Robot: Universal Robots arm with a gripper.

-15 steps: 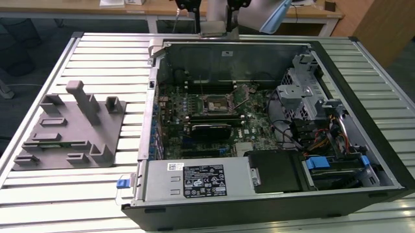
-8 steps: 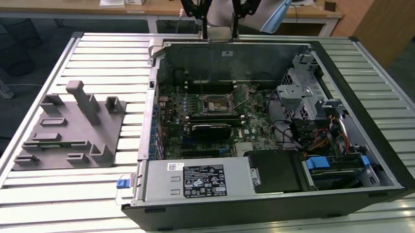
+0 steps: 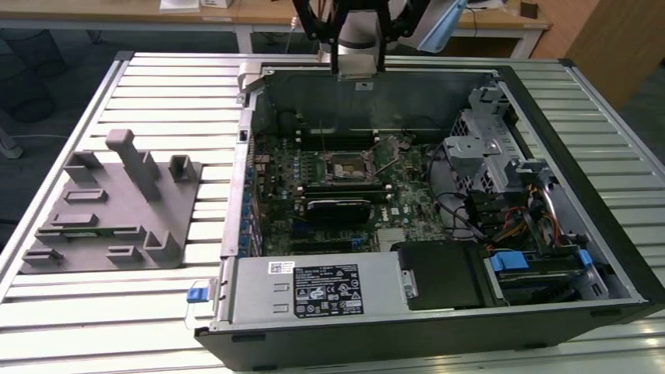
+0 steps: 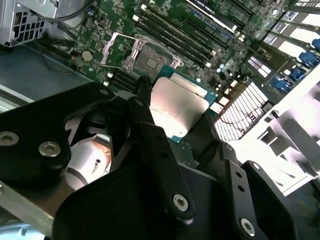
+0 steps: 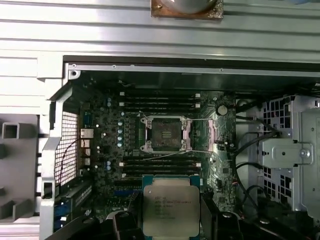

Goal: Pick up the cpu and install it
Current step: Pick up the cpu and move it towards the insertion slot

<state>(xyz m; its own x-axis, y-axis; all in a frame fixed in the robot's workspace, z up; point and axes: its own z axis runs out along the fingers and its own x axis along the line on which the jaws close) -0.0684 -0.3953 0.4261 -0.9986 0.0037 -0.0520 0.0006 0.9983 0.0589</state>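
The cpu [image 5: 170, 204], a small flat square chip with a silvery metal lid on a thin green board, looks light and stiff, yet probably delicate on its underside and slippery on its lid, so its opposite edges seem the safest hold. It hangs above the green motherboard [image 5: 114, 146], apart from the open, metal-framed square socket [image 5: 165, 134]. The black two-fingered gripper [image 4: 175, 107] is closed to the chip's width, its fingers [image 4: 150, 130] pinching two opposite edges

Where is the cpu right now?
In both wrist views the cpu is held in the gripper, above the open computer case, apart from the empty motherboard socket.
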